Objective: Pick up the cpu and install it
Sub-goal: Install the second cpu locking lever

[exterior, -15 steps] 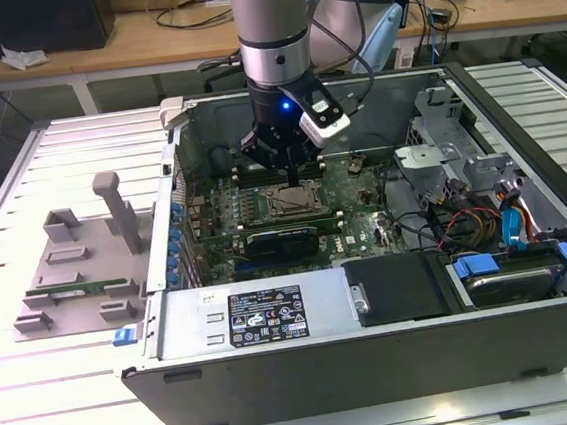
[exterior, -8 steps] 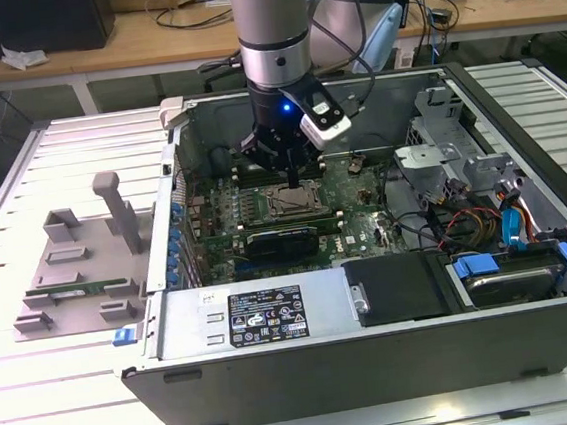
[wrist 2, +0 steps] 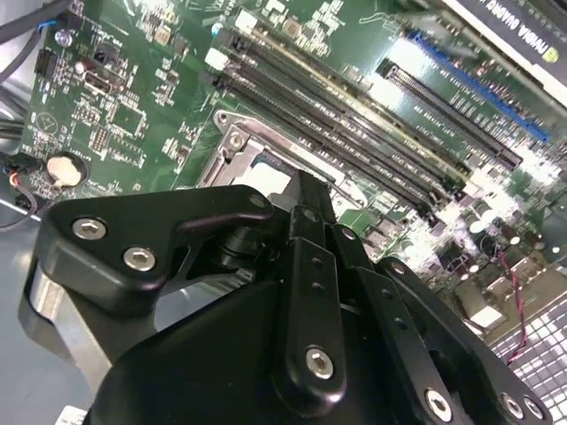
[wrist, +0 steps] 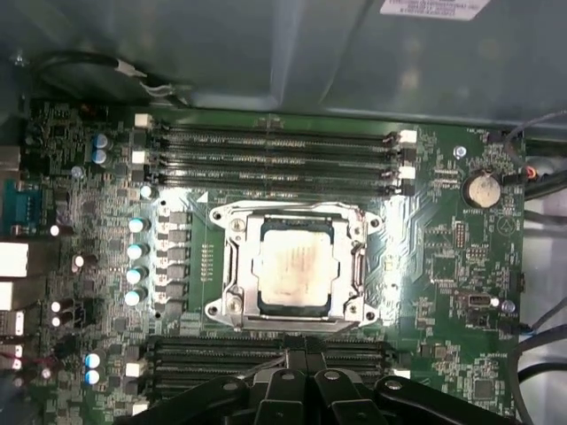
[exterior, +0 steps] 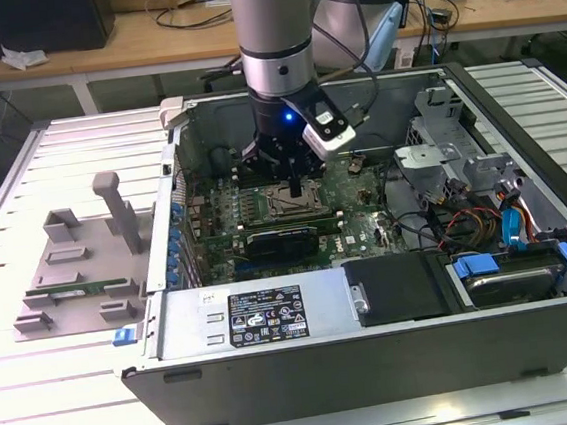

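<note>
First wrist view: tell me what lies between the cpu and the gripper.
In the first wrist view, memory slots lie between the cpu in its socket frame and the gripper.

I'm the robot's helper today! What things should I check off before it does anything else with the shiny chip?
1. Is the cpu in the socket frame? Ok: in the first wrist view it lies inside the frame, shiny side up.
2. Is it sitting square? Ok by eye: its edges run along the frame's edges. Fully seated: cannot tell.
3. Is the gripper above the socket? Ok: in the exterior view it hangs right over it, inside the computer case.
4. Has the gripper let go? Ok: it holds nothing.
5. Are the memory slots beside the socket free of stray parts? Ok: one holds a memory module, the others look bare.
</note>
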Robot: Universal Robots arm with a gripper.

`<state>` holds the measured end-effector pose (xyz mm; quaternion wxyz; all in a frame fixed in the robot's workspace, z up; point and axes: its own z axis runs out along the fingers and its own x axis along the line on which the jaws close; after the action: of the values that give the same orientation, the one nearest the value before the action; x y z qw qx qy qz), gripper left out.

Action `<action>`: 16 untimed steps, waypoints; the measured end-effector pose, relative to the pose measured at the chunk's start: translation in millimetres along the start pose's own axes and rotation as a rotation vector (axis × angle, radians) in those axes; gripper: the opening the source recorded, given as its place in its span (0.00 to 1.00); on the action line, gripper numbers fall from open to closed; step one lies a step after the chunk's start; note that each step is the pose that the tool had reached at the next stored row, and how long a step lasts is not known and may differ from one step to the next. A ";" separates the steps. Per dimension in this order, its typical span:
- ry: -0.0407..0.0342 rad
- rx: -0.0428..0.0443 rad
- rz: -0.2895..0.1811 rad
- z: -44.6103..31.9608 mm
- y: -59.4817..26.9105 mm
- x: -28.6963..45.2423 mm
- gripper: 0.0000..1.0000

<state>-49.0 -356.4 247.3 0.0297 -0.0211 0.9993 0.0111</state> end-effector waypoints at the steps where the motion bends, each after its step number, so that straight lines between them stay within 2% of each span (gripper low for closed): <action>1: 0.0000 0.0000 0.000 0.3 -1.1 0.1 0.11; 4: 0.0001 -0.0001 0.000 2.0 -4.8 0.4 0.11; 12: 0.0045 -0.0001 0.000 8.0 -7.1 3.4 0.11; 16: 0.0052 -0.0001 0.000 12.5 -7.2 11.8 0.11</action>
<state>-59.7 -363.8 234.1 0.0270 -0.0210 0.9994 0.0111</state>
